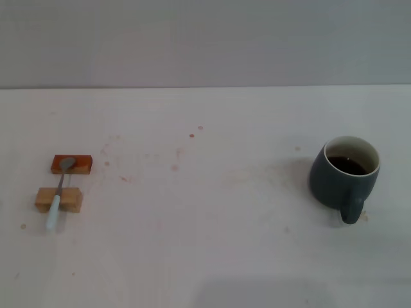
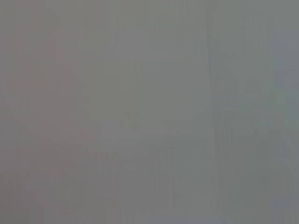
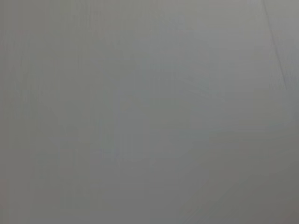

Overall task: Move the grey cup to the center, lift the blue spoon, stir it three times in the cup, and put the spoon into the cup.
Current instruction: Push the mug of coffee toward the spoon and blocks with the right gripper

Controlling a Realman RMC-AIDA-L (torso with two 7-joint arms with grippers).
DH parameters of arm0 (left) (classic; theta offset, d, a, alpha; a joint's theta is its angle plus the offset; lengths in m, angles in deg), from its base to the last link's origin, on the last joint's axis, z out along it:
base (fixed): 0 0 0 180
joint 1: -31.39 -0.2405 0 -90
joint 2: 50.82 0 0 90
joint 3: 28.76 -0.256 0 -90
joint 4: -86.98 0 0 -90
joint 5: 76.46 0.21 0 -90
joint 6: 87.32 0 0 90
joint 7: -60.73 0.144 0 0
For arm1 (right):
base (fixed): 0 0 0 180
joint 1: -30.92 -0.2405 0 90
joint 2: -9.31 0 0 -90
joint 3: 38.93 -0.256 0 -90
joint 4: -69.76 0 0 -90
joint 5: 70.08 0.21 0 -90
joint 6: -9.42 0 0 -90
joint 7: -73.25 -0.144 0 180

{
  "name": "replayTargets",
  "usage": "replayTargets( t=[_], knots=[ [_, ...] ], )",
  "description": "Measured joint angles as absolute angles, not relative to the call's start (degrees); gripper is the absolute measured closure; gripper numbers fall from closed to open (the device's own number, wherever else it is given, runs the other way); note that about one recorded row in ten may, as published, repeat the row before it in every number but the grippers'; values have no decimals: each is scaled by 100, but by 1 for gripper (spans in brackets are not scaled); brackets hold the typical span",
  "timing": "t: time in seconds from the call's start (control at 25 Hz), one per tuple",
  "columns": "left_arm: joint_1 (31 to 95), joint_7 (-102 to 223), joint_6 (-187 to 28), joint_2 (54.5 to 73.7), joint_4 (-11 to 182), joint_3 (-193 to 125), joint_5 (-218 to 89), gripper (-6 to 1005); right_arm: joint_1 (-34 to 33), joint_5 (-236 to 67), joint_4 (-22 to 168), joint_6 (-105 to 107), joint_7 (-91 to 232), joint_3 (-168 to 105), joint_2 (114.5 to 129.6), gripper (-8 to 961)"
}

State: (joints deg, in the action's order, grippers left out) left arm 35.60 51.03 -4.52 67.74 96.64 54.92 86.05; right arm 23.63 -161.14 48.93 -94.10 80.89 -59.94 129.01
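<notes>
Grey cup upright at my table's right, handle toward me, dark liquid inside, blue spoon far left, bridging orange block and tan block, neither gripper visible, left jaws open, right jaws shut.

A: Which parts can we not see in the head view?

B: The rounded slate-grey ceramic mug hides its own far outer wall, and its dark brown liquid hides the inside bottom. The small spoon with the pale blue handle covers part of the orange-brown block and the tan wooden block.

A: And the wrist views?

B: We see only featureless grey; we cannot tell what surface it is.
</notes>
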Motion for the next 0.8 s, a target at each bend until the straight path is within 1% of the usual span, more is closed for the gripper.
replayTargets(
  t=[0.28, 0.48, 0.52, 0.6, 0.8],
  knots=[
    [3564, 5104, -458, 6773, 9664, 5491, 8610, 169, 2344, -16088, 4898, -9336, 8088, -5994, 12893, 954],
    [3612, 5107, -495, 6773, 9630, 5492, 8614, 171, 2254, -15801, 5029, -8761, 8053, -6108, 12873, 954],
    [3618, 5107, -505, 6773, 9623, 5492, 8615, 172, 2068, -15465, 5209, -8175, 8018, -6128, 12859, 954],
    [3632, 5107, -524, 6774, 9614, 5491, 8615, 172, 1967, -15326, 5301, -7903, 8012, -6135, 12854, 954],
    [3648, 5107, -533, 6780, 9609, 5491, 8615, 174, 1476, -14884, 5732, -6508, 8010, -6158, 12850, 954]
  ],
)
